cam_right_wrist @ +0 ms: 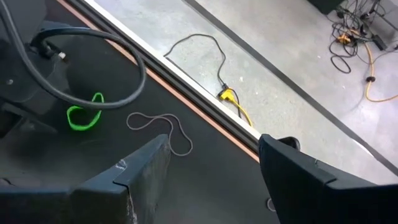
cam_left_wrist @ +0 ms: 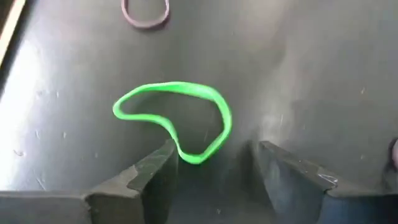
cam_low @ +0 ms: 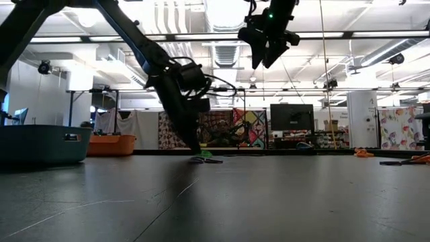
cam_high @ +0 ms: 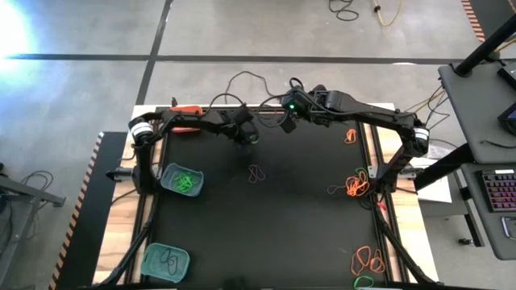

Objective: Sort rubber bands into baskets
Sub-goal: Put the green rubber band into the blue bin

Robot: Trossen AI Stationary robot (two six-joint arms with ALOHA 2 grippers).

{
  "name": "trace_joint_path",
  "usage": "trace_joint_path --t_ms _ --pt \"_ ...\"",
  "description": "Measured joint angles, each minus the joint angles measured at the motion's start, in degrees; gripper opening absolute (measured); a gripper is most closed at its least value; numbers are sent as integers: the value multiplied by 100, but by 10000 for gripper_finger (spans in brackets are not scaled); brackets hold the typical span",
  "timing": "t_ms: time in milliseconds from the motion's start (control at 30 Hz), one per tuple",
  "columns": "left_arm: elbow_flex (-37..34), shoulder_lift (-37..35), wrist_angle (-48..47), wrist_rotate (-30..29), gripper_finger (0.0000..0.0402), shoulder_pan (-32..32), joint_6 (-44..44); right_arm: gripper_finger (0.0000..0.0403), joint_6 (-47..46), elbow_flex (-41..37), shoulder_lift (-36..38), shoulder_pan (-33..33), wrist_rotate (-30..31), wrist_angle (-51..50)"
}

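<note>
A bright green rubber band point(cam_left_wrist: 174, 121) lies flat on the black table, toward its far side. My left gripper point(cam_left_wrist: 214, 149) is down over it and open, with the band's near loop point(cam_left_wrist: 198, 155) between the two fingertips. In the low view the left gripper point(cam_low: 196, 151) reaches down to the tabletop. My right gripper point(cam_high: 289, 121) hangs open, high above the far middle, holding nothing. A teal basket point(cam_high: 181, 179) holds green bands and another teal basket point(cam_high: 165, 262) holds black ones. An orange basket point(cam_high: 187, 109) stands at the far left, partly behind the left arm. My left gripper comes at the green band slanting down from above, one finger on each side of the band's near loop point(cam_left_wrist: 198, 155). One fingertip point(cam_left_wrist: 166, 152) stands right against the loop; whether it touches I cannot tell. The band lies flat on the table.
A dark band point(cam_high: 256, 173) lies just nearer than the left gripper. Orange bands lie in clusters at the right point(cam_high: 355, 185), far right point(cam_high: 351, 135) and near right corner point(cam_high: 367, 259). The middle of the black tabletop is bare but for the dark band. Cables run along the far edge point(cam_right_wrist: 199, 46).
</note>
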State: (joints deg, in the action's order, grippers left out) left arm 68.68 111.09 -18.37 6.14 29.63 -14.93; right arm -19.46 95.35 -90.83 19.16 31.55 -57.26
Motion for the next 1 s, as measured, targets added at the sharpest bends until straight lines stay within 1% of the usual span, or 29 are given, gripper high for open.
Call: trace_joint_path --t_ms 67,233,367,467,567,633,733,867,900,933,1000 --pt "57 0 -47 -248 226 -9 29 238 4 0 0 2 0 -21" --pt "115 29 -83 -342 252 22 -44 238 13 0 0 0 0 -92" --pt "106 269 58 -223 252 15 70 238 -1 0 0 0 0 -96" --pt "158 390 101 -189 238 17 231 238 0 0 0 0 0 -98" --pt "215 413 63 -190 211 11 235 238 0 0 0 0 0 -109" --pt "232 421 57 -170 182 11 256 238 4 0 0 0 0 -118" --pt "279 430 -12 -173 124 10 371 238 8 0 0 0 0 -124" --pt "357 439 -151 -229 33 21 520 238 99 0 0 0 0 -243" --pt "414 439 -279 -236 17 22 573 238 131 0 0 0 0 -343" --pt "486 437 -467 -256 9 22 637 238 148 0 0 0 2 -465" --pt "639 389 -1029 -265 12 22 671 238 144 0 0 0 2 -755"
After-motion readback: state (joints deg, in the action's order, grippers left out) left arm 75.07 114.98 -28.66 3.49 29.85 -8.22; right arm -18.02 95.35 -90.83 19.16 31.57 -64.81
